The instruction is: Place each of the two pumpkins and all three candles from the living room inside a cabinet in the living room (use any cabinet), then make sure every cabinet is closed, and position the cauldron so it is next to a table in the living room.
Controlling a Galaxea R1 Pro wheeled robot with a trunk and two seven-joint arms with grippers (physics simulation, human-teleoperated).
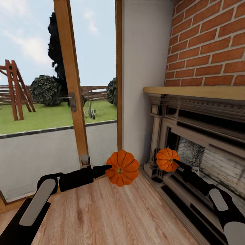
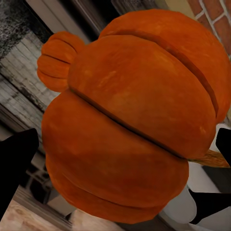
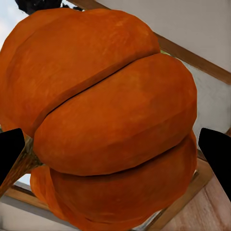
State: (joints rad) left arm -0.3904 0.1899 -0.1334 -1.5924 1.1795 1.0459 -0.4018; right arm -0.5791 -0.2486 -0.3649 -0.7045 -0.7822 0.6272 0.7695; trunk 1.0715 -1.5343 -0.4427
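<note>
Gripping ribbed orange pumpkins [image 1: 122, 168] [image 1: 167, 159] beside brick fireplace [image 1: 207, 44].

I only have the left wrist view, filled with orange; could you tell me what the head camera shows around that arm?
Observer: The left gripper holds a pumpkin in the air above the plank floor, in front of a glass door.
Operator: Thank you; is the other arm free?
Observer: No, the right gripper holds a second pumpkin beside the brick fireplace.
Operator: Do the two pumpkins touch?
Observer: No, a clear gap of white wall shows between them.
</note>
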